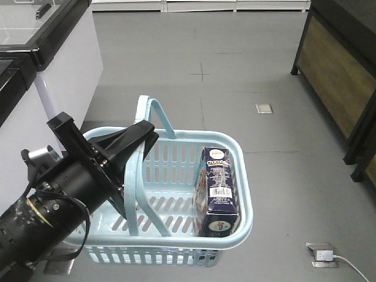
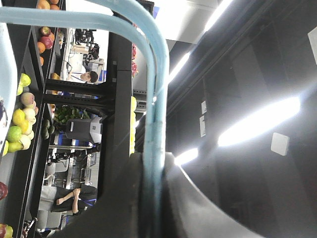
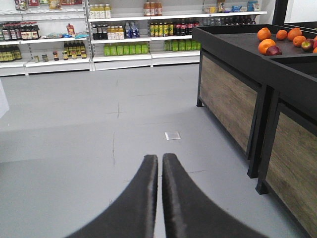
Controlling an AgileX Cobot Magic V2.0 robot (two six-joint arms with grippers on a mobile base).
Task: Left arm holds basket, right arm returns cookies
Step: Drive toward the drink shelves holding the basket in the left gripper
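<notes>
The pale blue basket (image 1: pixel 241 176) hangs above the grey floor in the front view. My left gripper (image 1: pixel 147 136) is shut on its two hoop handles (image 1: pixel 151 111); in the left wrist view the blue handle (image 2: pixel 157 114) runs between the black fingers (image 2: pixel 124 198). The dark navy cookies carton (image 1: pixel 217 188) stands leaning in the basket's right end, barcode panel up. My right gripper (image 3: pixel 160 159) is shut with nothing in it, pointing out over bare floor; it does not show in the front view.
A white freezer cabinet (image 1: pixel 64 64) stands at left. Dark wooden produce stands (image 1: pixel 341 76) line the right, with oranges (image 3: pixel 270 42) on top. Shelves of bottles (image 3: pixel 124 34) fill the far wall. Floor sockets (image 1: pixel 264 108) and a cabled box (image 1: pixel 323 254) lie on the floor.
</notes>
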